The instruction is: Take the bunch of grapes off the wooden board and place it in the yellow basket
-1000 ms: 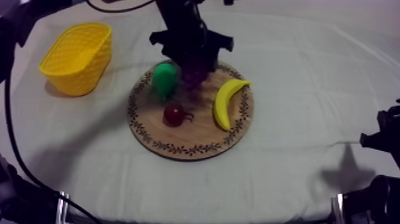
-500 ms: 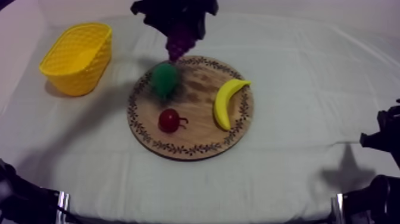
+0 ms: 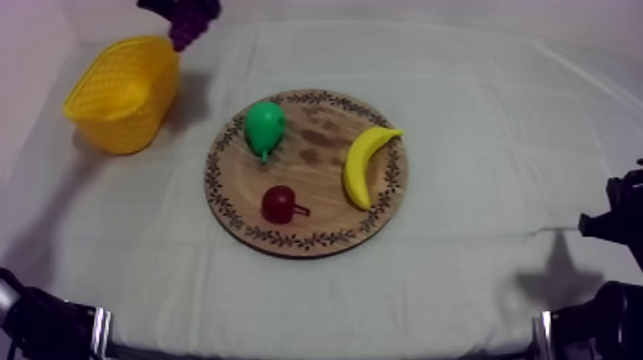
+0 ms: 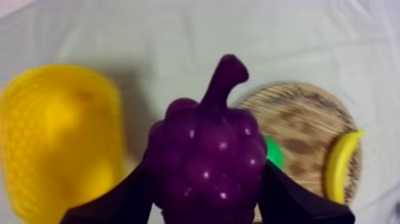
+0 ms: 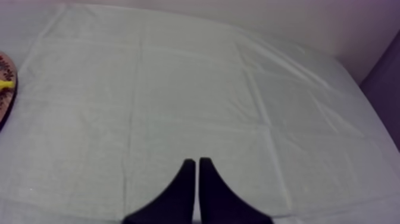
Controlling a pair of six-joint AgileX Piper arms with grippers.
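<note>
My left gripper point(image 3: 182, 10) is shut on the purple bunch of grapes point(image 3: 188, 26), which hangs in the air just beyond the right end of the yellow basket point(image 3: 122, 92). In the left wrist view the grapes point(image 4: 205, 158) sit stem-up between my two black fingers point(image 4: 113, 202), with the basket point(image 4: 56, 143) below and beside them. The round wooden board point(image 3: 316, 225) lies mid-table. My right gripper point(image 5: 196, 170) rests shut over bare cloth and holds nothing; it sits low at the table's right edge point(image 3: 612, 222).
On the board lie a green pear point(image 3: 264, 126), a small red fruit point(image 3: 279, 204) and a banana point(image 3: 364, 165). The left wrist view also catches the board point(image 4: 303, 116), the banana point(image 4: 339, 167) and the pear point(image 4: 274, 152).
My left gripper lifted the grapes off the board and carried them left and back toward the basket. The small red fruit shifted slightly. The right arm stayed still.
</note>
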